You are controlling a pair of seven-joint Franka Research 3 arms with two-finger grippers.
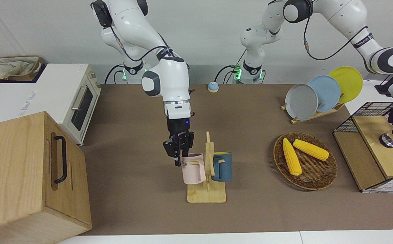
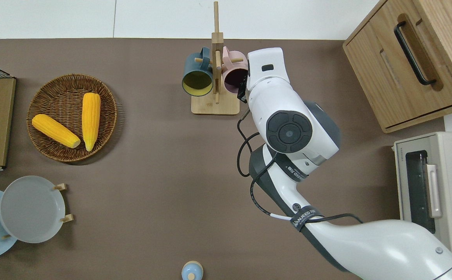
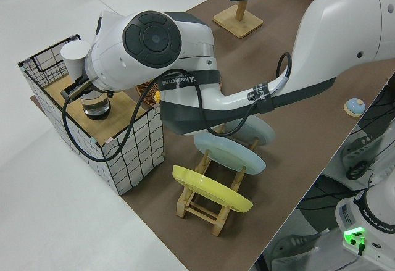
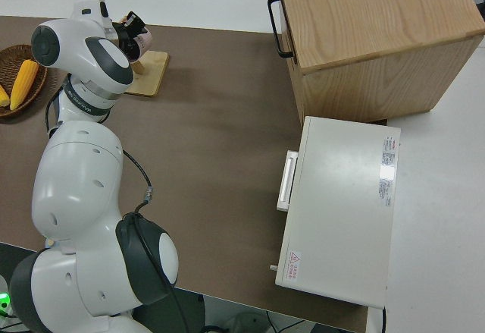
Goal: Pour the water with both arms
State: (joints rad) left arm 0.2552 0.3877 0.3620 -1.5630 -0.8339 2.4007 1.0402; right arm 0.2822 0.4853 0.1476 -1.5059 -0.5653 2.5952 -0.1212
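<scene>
Wood cabinet (image 1: pixel 30 173) on brown table (image 1: pixel 142 210) w/ toaster oven (image 1: pixel 78 101).

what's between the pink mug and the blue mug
The wooden mug rack's upright post stands between the pink mug and the blue mug, clearest in the overhead view.

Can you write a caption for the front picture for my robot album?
The right hand is at the rim of the pink ceramic mug hanging on the wooden mug rack, beside a dark blue mug.
</scene>
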